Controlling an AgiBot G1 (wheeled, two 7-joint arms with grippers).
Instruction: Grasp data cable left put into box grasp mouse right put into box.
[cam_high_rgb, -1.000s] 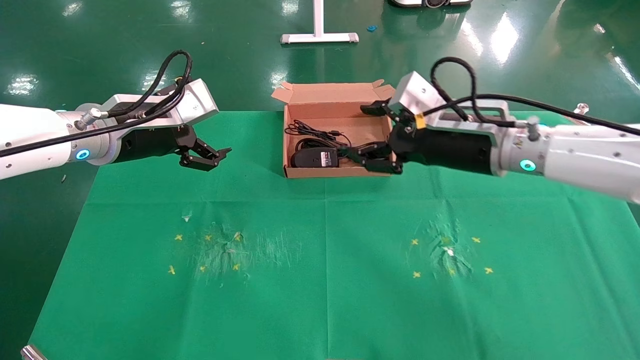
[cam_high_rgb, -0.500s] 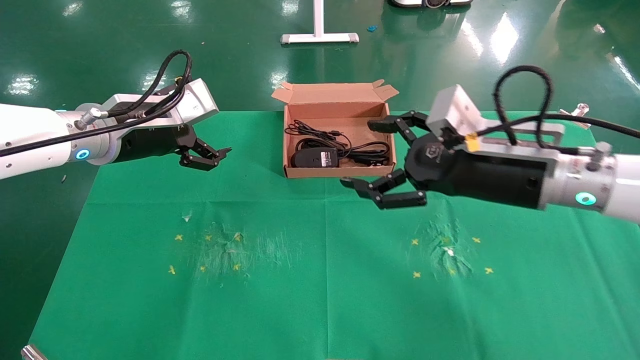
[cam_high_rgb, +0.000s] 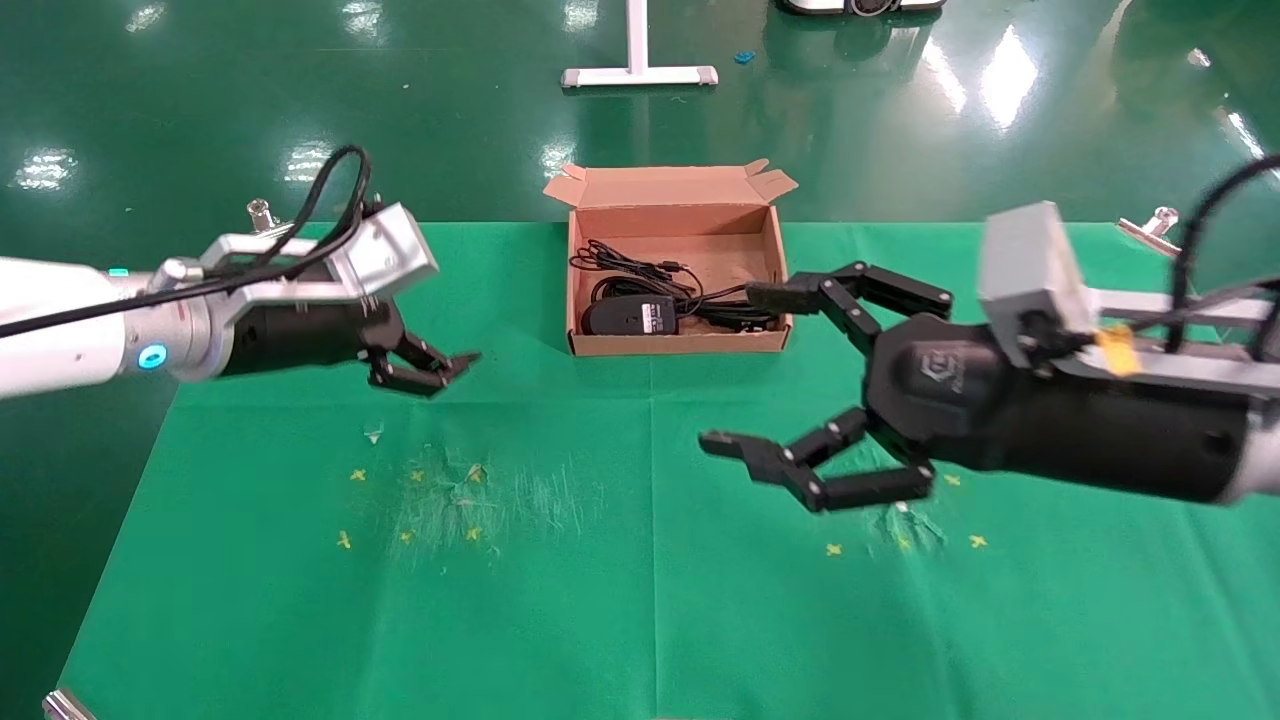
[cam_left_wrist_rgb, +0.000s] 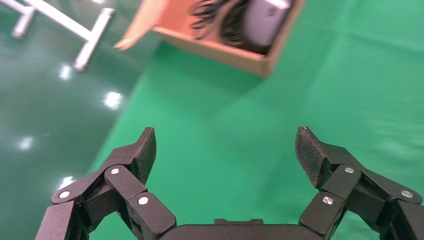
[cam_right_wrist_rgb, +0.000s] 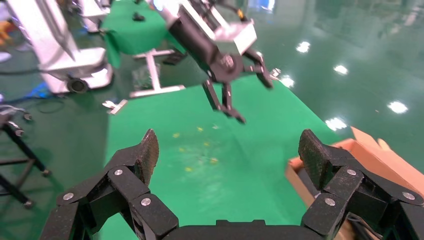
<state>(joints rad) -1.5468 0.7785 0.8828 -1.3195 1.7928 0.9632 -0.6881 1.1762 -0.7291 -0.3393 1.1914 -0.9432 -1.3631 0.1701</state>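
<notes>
The brown cardboard box (cam_high_rgb: 672, 218) stands at the far middle of the green table. The black mouse (cam_high_rgb: 628, 316) lies in it at its near left, with its thicker cord (cam_high_rgb: 738, 310) coiled beside it. The thin data cable (cam_high_rgb: 625, 260) lies in the box behind the mouse. My right gripper (cam_high_rgb: 735, 370) is open and empty above the cloth, in front of and to the right of the box. My left gripper (cam_high_rgb: 452, 368) is open and empty above the cloth, left of the box. The left wrist view shows the box (cam_left_wrist_rgb: 220, 50) and mouse (cam_left_wrist_rgb: 265, 15) beyond the open left gripper (cam_left_wrist_rgb: 226, 145).
The green cloth (cam_high_rgb: 650, 620) has two scuffed patches with yellow cross marks, left (cam_high_rgb: 440, 505) and right (cam_high_rgb: 900, 520). A white stand foot (cam_high_rgb: 638, 74) is on the floor behind the table. The right wrist view shows the box corner (cam_right_wrist_rgb: 370, 155).
My right gripper has drawn back from the box towards the front right, open and empty; the mouse stays in the box. My left gripper has shifted slightly nearer and lower.
</notes>
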